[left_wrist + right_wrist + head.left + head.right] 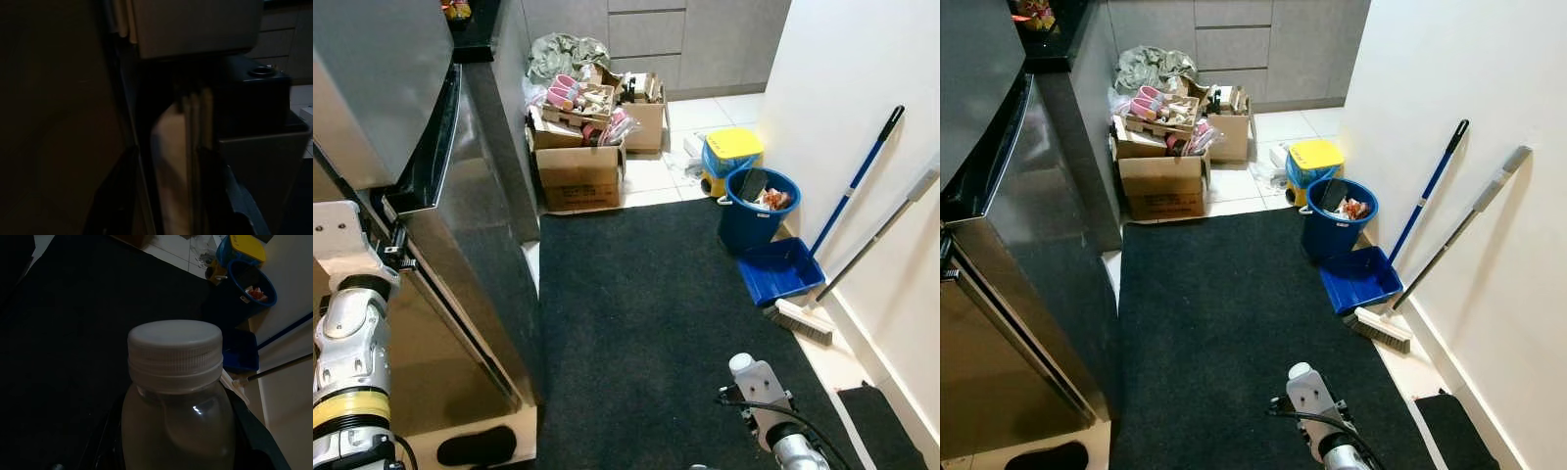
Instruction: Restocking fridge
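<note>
A clear plastic bottle [174,350] with a white screw cap stands upright in my right gripper [176,440], which is shut on its body. That arm hangs low over the black mat [646,333], and the white cap [740,363] shows at its end. The dark steel fridge [460,225] stands on my left, its lower door shut. My left arm [352,323] reaches up to the door's edge, and my left gripper [166,205] sits against a pale strip in deep shade.
Cardboard boxes [579,147] full of clutter stand past the fridge. A blue bin [756,208], a yellow-lidded tub [732,149], a blue dustpan [785,269] and a broom [803,319] line the white wall on the right. A black slipper [478,446] lies by the fridge's foot.
</note>
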`<state>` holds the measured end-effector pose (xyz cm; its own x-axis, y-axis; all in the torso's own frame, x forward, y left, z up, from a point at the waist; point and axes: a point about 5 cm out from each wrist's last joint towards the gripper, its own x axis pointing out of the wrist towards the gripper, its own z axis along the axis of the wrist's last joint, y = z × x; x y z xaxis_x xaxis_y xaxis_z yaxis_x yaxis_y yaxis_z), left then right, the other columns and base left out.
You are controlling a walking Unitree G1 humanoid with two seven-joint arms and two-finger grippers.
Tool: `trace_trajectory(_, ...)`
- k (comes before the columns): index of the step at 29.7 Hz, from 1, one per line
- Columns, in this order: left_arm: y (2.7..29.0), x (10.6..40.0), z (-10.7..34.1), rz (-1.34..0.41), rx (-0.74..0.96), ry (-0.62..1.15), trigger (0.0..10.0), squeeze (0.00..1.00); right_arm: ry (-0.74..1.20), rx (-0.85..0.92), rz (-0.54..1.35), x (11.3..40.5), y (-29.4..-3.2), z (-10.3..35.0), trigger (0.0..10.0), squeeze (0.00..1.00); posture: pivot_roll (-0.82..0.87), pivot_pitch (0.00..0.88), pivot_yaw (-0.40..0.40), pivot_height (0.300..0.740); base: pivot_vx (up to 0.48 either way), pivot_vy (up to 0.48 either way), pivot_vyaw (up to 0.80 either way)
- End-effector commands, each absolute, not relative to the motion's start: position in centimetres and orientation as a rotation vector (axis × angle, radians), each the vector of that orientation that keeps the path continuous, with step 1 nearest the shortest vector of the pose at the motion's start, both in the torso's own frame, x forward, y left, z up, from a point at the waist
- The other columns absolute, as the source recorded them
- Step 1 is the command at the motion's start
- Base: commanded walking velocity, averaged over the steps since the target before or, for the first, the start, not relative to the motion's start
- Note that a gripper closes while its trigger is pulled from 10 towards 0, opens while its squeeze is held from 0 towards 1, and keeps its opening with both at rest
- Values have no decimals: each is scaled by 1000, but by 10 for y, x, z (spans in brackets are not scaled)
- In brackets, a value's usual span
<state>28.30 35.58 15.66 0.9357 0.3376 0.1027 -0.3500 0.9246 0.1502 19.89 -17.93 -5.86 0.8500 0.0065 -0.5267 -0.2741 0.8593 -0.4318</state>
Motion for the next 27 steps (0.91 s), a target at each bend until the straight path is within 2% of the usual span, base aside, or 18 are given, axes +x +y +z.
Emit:
trace_trajectory(1, 362, 281, 161, 377, 165, -75, 10000, 239, 513, -517, 144, 203, -180, -55, 10000, 0, 45, 17, -9, 740, 0, 0, 0)
trace_trajectory(2, 353, 284, 159, 310, 145, -67, 10000, 0, 514, -518, 145, 203, -180, -55, 10000, 0, 48, 18, -11, 740, 0, 0, 0)
trace_trajectory(6, 321, 293, 158, 97, 87, -76, 10000, 0, 514, -520, 146, 203, -181, -55, 10000, 0, 48, 19, -16, 740, 0, 0, 0)
trace_trajectory(11, 285, 305, 162, -71, 38, -95, 10000, 0, 509, -521, 148, 205, -181, -54, 10000, 0, 44, 20, -18, 740, 0, 0, 0)
trace_trajectory(12, 267, 311, 164, -134, 23, -105, 10000, 0, 507, -521, 148, 205, -181, -54, 10000, 0, 42, 21, -18, 740, 0, 0, 0)
trace_trajectory(13, 267, 311, 164, -134, 23, -105, 10000, 0, 507, -521, 148, 205, -181, -54, 10000, 0, 42, 21, -18, 740, 0, 0, 0)
trace_trajectory(15, 250, 316, 167, -196, -6, -114, 10000, 0, 507, -521, 146, 205, -181, -54, 10000, 0, 39, 22, -16, 740, 0, 0, 0)
trace_trajectory(17, 222, 319, 168, -311, -37, -114, 10000, 0, 509, -520, 143, 204, -182, -54, 10000, 0, 36, 25, -15, 740, 0, 0, 0)
trace_trajectory(19, 212, 319, 168, -354, -47, -113, 10000, 0, 510, -520, 142, 203, -182, -54, 10000, 0, 36, 25, -15, 740, 0, 0, 0)
trace_trajectory(22, 174, 319, 171, -481, -86, -120, 10000, 0, 514, -520, 146, 202, -182, -55, 10000, 0, 45, 27, -19, 740, 0, 0, 0)
trace_trajectory(23, 174, 319, 171, -481, -86, -120, 10000, 0, 514, -520, 146, 202, -182, -55, 10000, 0, 45, 27, -19, 740, 0, 0, 0)
trace_trajectory(25, 144, 319, 175, -560, -121, -129, 10000, 0, 517, -520, 149, 201, -181, -56, 10000, 0, 49, 27, -21, 740, 0, 0, 0)
trace_trajectory(26, 144, 319, 175, -560, -121, -129, 10000, 0, 517, -520, 149, 201, -181, -56, 10000, 0, 49, 27, -21, 740, 0, 0, 0)
trace_trajectory(27, 125, 318, 177, -615, -148, -134, 10000, 0, 516, -520, 150, 202, -180, -56, 10000, 0, 43, 26, -18, 740, 0, 0, 0)
